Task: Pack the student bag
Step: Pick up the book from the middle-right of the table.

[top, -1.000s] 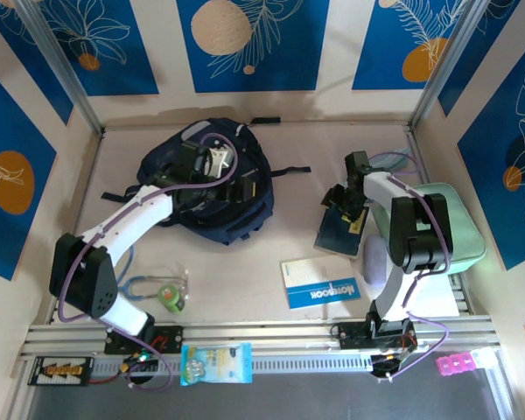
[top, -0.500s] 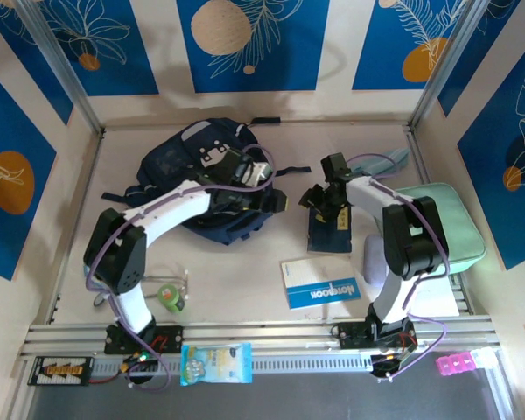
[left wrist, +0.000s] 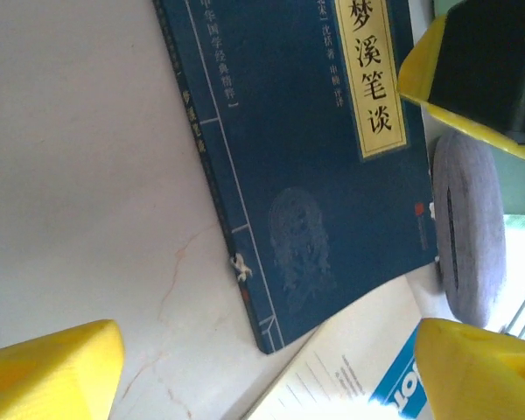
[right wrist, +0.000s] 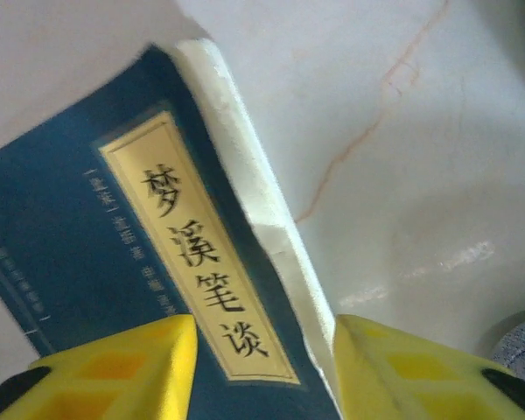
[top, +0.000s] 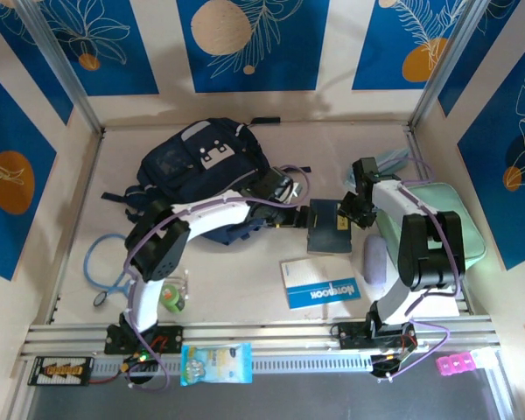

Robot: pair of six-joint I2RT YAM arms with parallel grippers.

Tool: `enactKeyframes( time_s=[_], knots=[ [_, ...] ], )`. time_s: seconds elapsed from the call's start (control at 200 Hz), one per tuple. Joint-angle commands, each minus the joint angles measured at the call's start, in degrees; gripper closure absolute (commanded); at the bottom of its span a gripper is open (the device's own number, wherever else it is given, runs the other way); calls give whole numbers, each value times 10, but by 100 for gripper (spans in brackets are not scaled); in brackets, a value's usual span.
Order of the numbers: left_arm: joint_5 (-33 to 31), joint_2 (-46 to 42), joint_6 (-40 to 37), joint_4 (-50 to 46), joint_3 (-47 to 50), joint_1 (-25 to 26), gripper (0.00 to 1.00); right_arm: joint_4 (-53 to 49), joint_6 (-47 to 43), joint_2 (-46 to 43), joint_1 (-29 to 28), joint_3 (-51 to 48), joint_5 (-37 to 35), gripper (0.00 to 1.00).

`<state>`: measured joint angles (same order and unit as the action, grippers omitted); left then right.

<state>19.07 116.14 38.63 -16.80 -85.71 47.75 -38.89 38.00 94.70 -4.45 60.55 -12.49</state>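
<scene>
The book (top: 330, 226) isn't in the student bag (top: 201, 162) yet: my left gripper (left wrist: 267, 337) gapes empty above it, right gripper (right wrist: 262, 328) straddles its corner, grip unclear.

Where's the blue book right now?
In the top view the book sits on the table right of centre, between the backpack on its left and the mint case on its right, just beyond the notebook.

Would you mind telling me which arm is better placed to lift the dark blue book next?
Probably the right. The right gripper has its jaws astride the page edge of the blue book; the left gripper hovers above it, jaws wide, holding nothing.
</scene>
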Motion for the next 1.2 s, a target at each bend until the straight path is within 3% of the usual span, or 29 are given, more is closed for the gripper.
enactKeyframes(
  time_s=[0.0, 0.08, 0.42, 0.605, 0.795, 1.195],
  knots=[
    [-17, 26, 43, 7, -35, 3, 25, -9, -21, 14, 5, -2, 5, 65],
    [-5, 45, 50, 1, -52, 3, 35, -9, -21, 24, 7, -4, 17, 69],
    [-1, 105, 79, -24, -89, 3, 49, 11, -27, 40, 25, -27, 93, 71],
    [-2, 119, 86, -28, -95, 4, 50, 27, -30, 44, 27, -37, 128, 71],
    [9, 136, 78, -42, -109, 3, 64, 40, -31, 51, 28, -38, 157, 71],
    [-7, 153, 81, -104, -141, 3, 58, 55, -26, 59, 21, -50, 183, 72]
  ],
)
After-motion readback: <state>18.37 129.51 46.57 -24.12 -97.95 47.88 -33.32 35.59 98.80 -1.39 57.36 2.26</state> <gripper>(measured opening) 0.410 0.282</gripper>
